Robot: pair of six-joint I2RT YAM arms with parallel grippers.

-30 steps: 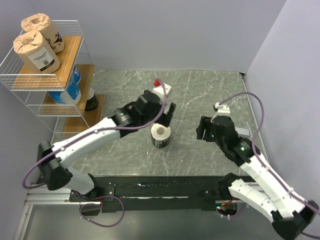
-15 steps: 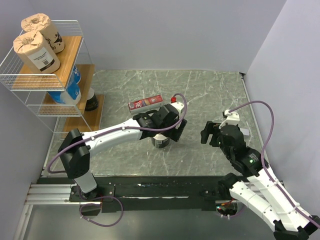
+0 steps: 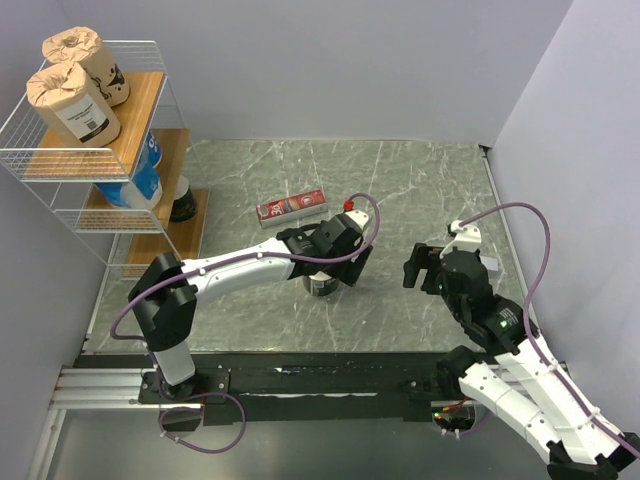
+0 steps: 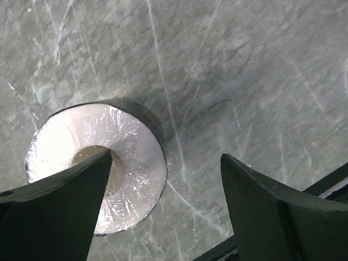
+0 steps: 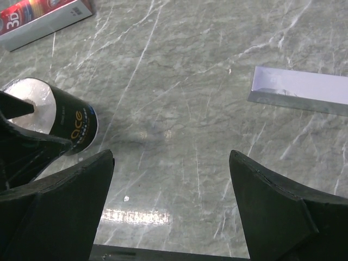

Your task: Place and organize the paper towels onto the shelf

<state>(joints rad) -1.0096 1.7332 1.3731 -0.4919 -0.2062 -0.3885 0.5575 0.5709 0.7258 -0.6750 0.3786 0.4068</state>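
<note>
A dark paper towel roll (image 3: 322, 286) stands upright on the marble table, its white end and hollow core (image 4: 98, 163) facing up. My left gripper (image 3: 336, 264) hovers open just above it. One finger (image 4: 65, 206) hangs over the core, the other (image 4: 272, 212) off to the side over bare table. My right gripper (image 3: 420, 268) is open and empty, to the right of the roll (image 5: 68, 122). The shelf (image 3: 140, 120) stands far left. It holds two kraft rolls (image 3: 75, 105) on top, blue-and-white rolls (image 3: 148, 168) below them and a dark roll (image 3: 182, 200) lower down.
A flat red box (image 3: 292, 207) lies on the table behind the left gripper and shows in the right wrist view (image 5: 43, 16). A pale flat strip (image 5: 299, 89) lies on the table to the right. Walls close in the back and right sides.
The left arm swung right and down over the dark roll, uncovering the red box, and its jaws narrowed a little. The right gripper opened wider and shifted slightly right.
</note>
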